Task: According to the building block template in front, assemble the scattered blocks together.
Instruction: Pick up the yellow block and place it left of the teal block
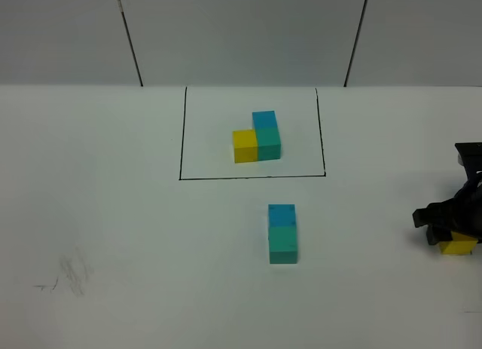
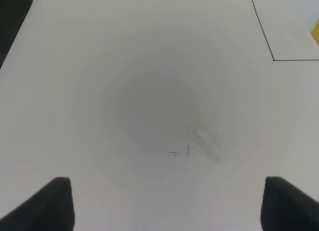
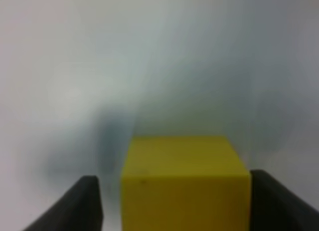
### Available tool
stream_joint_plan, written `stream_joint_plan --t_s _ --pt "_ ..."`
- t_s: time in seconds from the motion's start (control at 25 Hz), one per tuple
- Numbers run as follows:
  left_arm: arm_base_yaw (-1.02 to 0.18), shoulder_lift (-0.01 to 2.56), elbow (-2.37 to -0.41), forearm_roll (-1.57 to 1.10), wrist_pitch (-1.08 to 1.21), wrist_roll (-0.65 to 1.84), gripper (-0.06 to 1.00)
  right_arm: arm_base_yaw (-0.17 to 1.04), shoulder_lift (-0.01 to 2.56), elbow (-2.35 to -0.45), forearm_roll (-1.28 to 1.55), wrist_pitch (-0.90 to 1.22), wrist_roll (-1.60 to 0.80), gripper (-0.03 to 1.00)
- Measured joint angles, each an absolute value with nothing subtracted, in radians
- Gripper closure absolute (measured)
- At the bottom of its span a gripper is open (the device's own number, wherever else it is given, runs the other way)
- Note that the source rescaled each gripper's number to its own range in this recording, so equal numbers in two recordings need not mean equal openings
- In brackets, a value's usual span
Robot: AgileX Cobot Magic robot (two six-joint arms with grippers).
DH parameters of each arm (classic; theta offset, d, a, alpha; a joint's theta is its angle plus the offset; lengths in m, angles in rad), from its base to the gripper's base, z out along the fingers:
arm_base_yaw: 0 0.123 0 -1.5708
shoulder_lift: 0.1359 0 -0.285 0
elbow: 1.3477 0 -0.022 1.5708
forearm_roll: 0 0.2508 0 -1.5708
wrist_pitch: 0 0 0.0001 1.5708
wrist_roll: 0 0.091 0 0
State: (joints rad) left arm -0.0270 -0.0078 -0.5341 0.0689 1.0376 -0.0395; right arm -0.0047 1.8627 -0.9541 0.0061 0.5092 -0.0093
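Note:
The building block template (image 1: 257, 136), an L of yellow, teal-green and blue cubes, sits inside the black outlined rectangle (image 1: 252, 178). Of the scattered blocks, the sky blue cube (image 1: 282, 214) and the teal-green cube (image 1: 283, 245) lie touching in a row in front of the rectangle. The yellow cube (image 1: 459, 247) rests at the table's right edge. My right gripper (image 1: 452, 230) is down over it, and its fingers straddle the yellow cube (image 3: 184, 183). One finger is against a side and a narrow gap shows at the other. My left gripper (image 2: 167, 203) is open over bare table, out of the exterior view.
Faint pencil smudges (image 1: 71, 273) mark the white table at the front left, also under the left wrist camera (image 2: 202, 141). A corner of the rectangle's line (image 2: 273, 59) shows in the left wrist view. Grey wall panels stand behind the table.

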Motion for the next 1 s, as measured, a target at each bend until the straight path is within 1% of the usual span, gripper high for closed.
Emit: stream_joint_plan --t_s 0.04,0.08,0.12,0.4,0.48,0.6,0.72,0.88,1.0 --pt "-0.027 -0.008 -0.534 0.069 1.038 -0.039 0.24 -0.005 1.863 -0.954 0.006 0.511 -0.009 0.53" --pt "-0.027 -0.008 -0.534 0.069 1.038 -0.039 0.24 -0.005 1.863 -0.954 0.006 0.512 -0.009 0.64" --pt "-0.027 -0.008 -0.534 0.069 1.038 -0.039 0.24 -0.005 1.863 -0.954 0.006 0.513 -0.009 0.69" --pt "-0.027 -0.008 -0.534 0.069 1.038 -0.039 0.24 -0.005 1.833 -0.954 0.006 0.538 -0.010 0.69" --pt "-0.027 -0.008 -0.534 0.069 1.038 -0.039 0.24 -0.002 1.792 -0.959 0.006 0.578 -0.021 0.69" --pt "-0.027 -0.008 -0.534 0.069 1.038 -0.039 0.24 0.032 1.716 -0.989 0.000 0.674 -0.077 0.69" --pt "-0.027 -0.008 -0.534 0.069 1.038 -0.039 0.24 0.127 1.656 -1.054 0.000 0.770 -0.197 0.69" --pt "-0.027 -0.008 -0.534 0.069 1.038 -0.038 0.24 0.334 1.643 -1.148 -0.008 0.905 -0.449 0.69" --pt "-0.027 -0.008 -0.534 0.069 1.038 -0.038 0.24 0.483 1.643 -1.201 -0.041 0.953 -0.623 0.69"
